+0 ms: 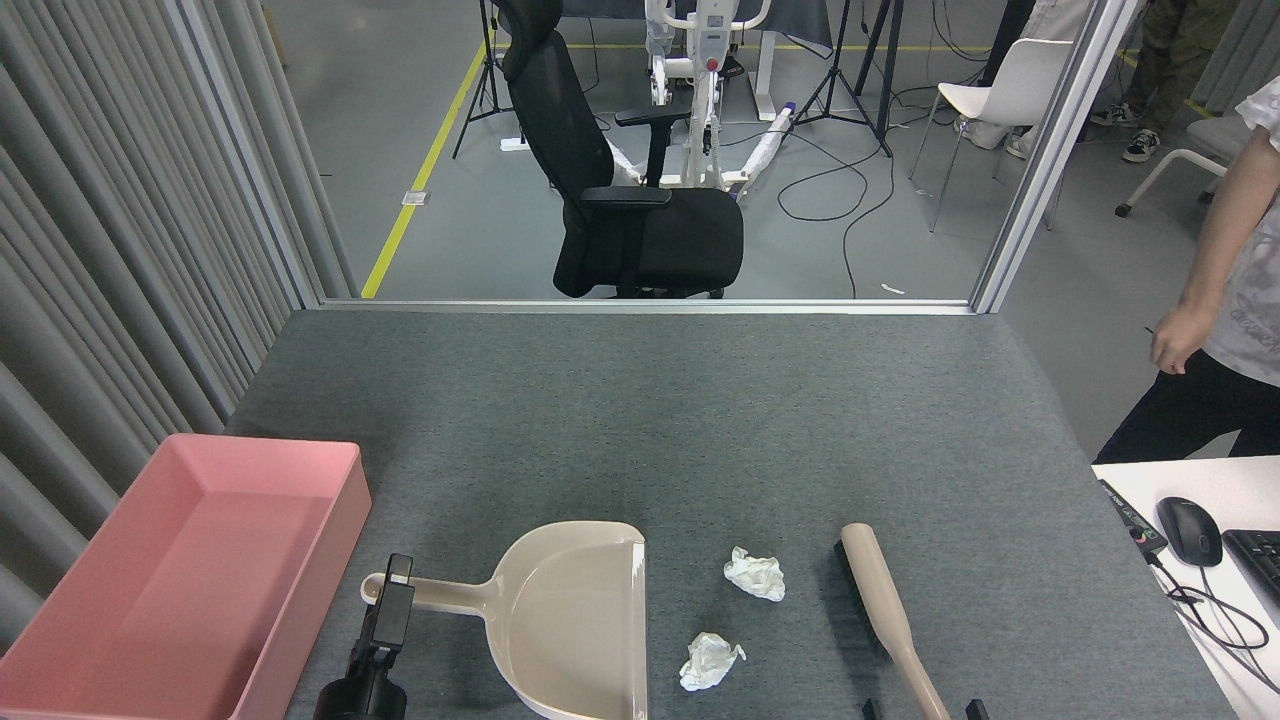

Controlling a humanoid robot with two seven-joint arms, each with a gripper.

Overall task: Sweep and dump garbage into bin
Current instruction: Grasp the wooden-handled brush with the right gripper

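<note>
Two crumpled white wads of garbage lie on the grey mat, one [755, 576] farther from me and one [710, 661] nearer, just right of the beige dustpan [580, 620]. The pink bin [352, 510] stands at the left with nothing visible inside. A beige brush [886, 610] lies right of the wads. My left gripper [396, 592] hangs dark and narrow over the loop end of the dustpan handle; its jaws are not readable. My right gripper [925, 708] shows only two fingertips at the bottom edge, standing apart on either side of the brush handle.
A person [1215, 300] stands at the right edge beside the mat, one arm hanging down. A white desk corner [1130, 475] with a mouse [1188, 530] and cables sits at the lower right. A black office chair [640, 220] stands beyond the mat's far rail.
</note>
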